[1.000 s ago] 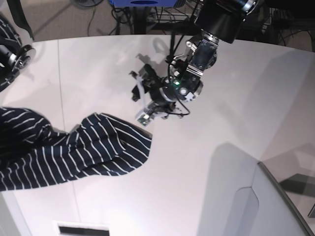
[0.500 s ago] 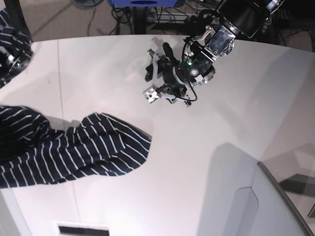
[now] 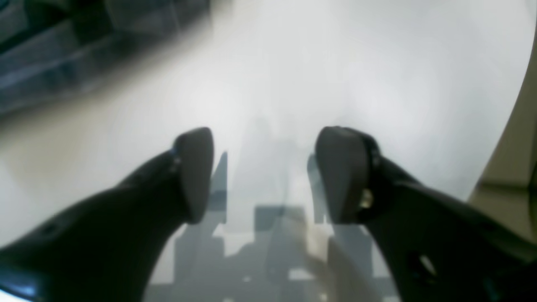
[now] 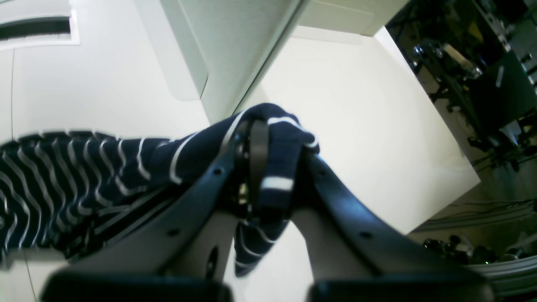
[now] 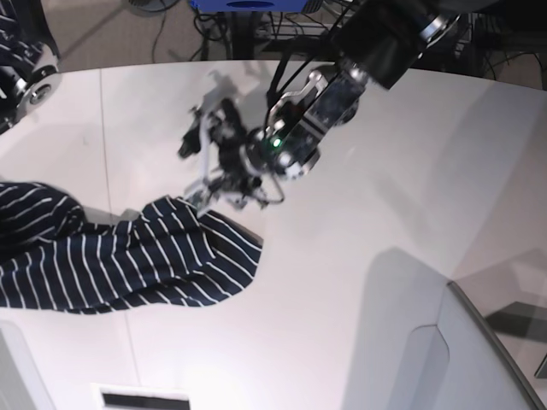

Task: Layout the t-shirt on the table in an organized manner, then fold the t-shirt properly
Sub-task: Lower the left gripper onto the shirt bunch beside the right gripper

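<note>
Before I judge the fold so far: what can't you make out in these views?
- t-shirt: base view's left edge cuts it off; neckline unseen.
- right gripper: off-frame in base view; fabric bunched between its jaws hides which part is held.
- left gripper: wrist view blurred; table shows no detail.

The t-shirt (image 5: 128, 260) lies bunched on the table's (image 5: 359, 205) left side; the left gripper (image 5: 198, 166) hovers just behind its upper edge.

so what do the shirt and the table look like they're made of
The t-shirt looks like soft knit fabric, matte dark navy with thin white stripes: it drapes in loose folds and bunches where the right claw pinches it. The table looks like a hard, smooth white laminate or plastic top with a slight sheen; soft shadows fall on it. Which one, I cannot tell.
</note>
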Action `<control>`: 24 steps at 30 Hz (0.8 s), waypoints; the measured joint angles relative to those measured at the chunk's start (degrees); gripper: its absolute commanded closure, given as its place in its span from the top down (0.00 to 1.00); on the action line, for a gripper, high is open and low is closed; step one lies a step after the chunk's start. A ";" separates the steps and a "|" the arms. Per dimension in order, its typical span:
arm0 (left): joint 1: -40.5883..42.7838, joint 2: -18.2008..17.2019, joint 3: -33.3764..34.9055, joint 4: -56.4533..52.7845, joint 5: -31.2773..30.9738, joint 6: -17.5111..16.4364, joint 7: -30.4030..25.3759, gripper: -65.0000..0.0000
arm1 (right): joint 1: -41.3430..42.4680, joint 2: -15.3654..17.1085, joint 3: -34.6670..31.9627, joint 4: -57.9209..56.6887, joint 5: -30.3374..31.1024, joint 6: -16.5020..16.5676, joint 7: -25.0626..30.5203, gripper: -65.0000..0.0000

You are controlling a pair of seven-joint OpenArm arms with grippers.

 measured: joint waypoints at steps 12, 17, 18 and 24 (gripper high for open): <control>-15.04 10.03 0.46 -24.30 14.91 -0.33 -4.72 0.69 | -0.35 0.02 0.24 -0.02 -0.17 0.15 -0.20 0.03; -21.84 9.75 0.50 -28.79 9.11 -0.22 -4.98 0.69 | -0.33 -0.28 0.02 -0.02 0.00 0.17 -0.17 0.03; -22.93 9.70 1.36 -30.08 8.63 -0.74 -5.20 0.69 | -0.35 -0.28 0.02 -0.07 -0.02 0.17 -0.17 0.03; -23.67 9.77 11.19 -31.89 5.99 -6.47 -9.09 0.68 | -0.35 -0.28 0.00 -0.13 0.00 0.20 -0.13 0.03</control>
